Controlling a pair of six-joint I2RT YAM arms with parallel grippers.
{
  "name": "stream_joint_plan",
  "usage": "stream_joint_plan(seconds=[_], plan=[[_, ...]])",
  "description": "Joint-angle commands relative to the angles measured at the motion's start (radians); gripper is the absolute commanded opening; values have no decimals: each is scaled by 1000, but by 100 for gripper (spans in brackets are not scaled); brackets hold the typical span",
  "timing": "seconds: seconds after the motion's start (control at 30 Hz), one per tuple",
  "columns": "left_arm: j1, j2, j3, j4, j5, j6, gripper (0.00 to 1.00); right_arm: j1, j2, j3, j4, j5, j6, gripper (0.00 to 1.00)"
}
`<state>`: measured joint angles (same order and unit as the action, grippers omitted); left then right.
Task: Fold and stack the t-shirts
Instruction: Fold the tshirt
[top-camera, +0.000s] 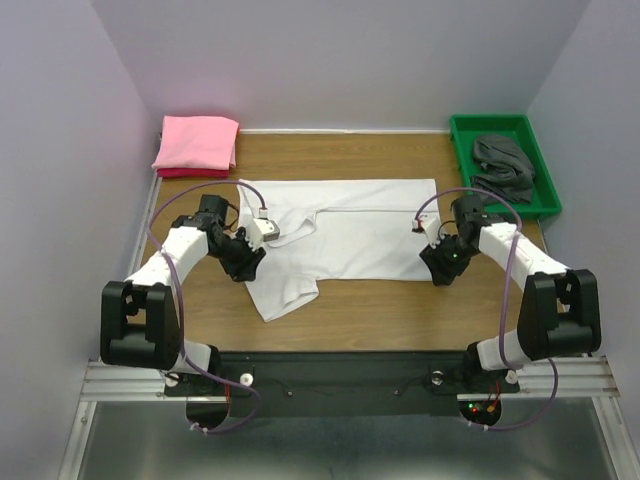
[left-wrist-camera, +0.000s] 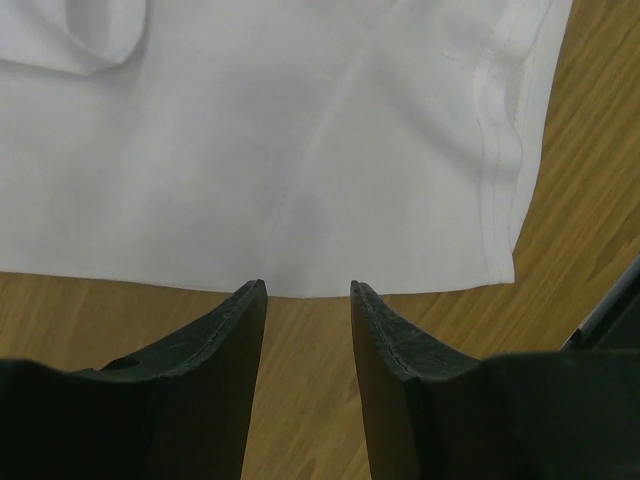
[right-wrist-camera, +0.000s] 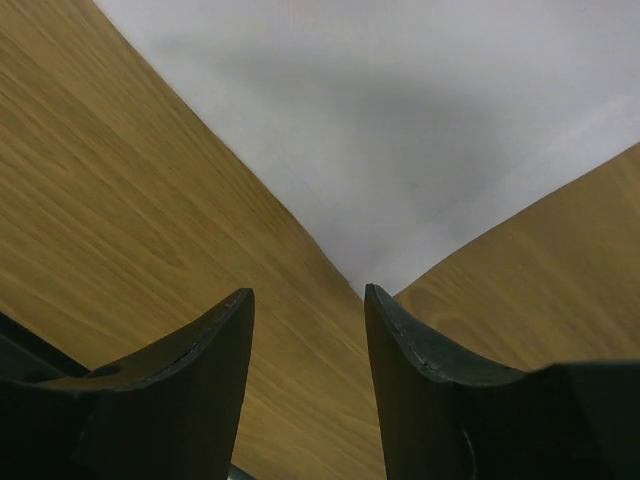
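The white t-shirt (top-camera: 345, 232) is lying spread across the middle of the table (top-camera: 400, 310), one sleeve trailing toward the lower left. In the left wrist view, the left gripper (left-wrist-camera: 308, 288) is hovering at the shirt's hemmed edge (left-wrist-camera: 300, 150). Its jaws are standing moderately apart and gripping nothing. In the right wrist view, the right gripper (right-wrist-camera: 308, 295) is also holding its jaws spread, with a corner of the white cloth (right-wrist-camera: 400, 150) showing just beyond the tips; contact cannot be determined. A folded pink t-shirt (top-camera: 196, 143) is sitting at the upper left. A green bin (top-camera: 488, 121) at the upper right is holding a grey garment (top-camera: 503, 165).
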<state>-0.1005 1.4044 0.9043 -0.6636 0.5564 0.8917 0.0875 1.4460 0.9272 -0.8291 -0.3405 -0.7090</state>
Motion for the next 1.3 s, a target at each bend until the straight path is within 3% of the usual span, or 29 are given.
stream_joint_plan(seconds=[0.0,0.33,0.87,0.97,1.1,1.27], plan=[[-31,-61,-25,22,-52,47,50,20,-61,-66,73,93,-53,54],[-102,-41,-74,33,-115,98,50,32,-19,-93,166,132,-60,53],[-114,-1,-73,53,-136,116,50,69,-24,-103,176,159,-84,50],[-119,7,-77,52,-135,130,50,70,-9,-128,196,179,-90,47],[-137,15,-97,41,-131,145,50,69,13,-163,246,212,-90,32],[-166,34,-156,96,-176,142,51,70,25,-165,268,222,-81,26]])
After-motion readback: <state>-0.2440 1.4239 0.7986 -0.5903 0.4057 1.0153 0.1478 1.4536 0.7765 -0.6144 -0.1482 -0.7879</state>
